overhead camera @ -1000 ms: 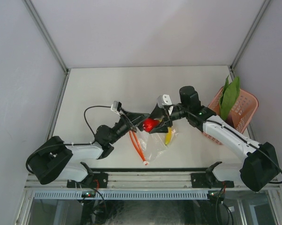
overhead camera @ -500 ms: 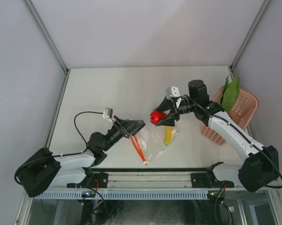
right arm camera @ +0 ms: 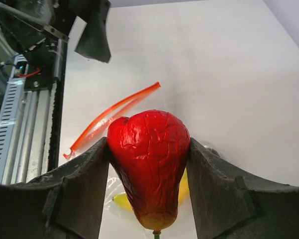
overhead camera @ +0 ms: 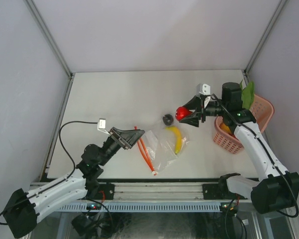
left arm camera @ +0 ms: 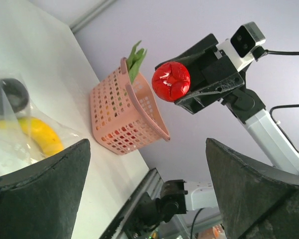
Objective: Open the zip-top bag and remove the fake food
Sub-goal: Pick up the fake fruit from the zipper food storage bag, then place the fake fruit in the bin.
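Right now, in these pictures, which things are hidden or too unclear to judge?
- Top view: the right arm covers part of the pink basket, so what it holds besides the green leaf is unclear.
- Right wrist view: the red fruit in the right claw hides most of the banana.
- Left wrist view: crinkled plastic blurs the dark ball; inside the zip-top bag or beside it, I cannot tell.

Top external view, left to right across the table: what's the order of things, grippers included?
left gripper → orange zipper strip → dark ball → red fruit in the right gripper → pink basket. Skipped: banana and green leaf, which overlap their neighbours.
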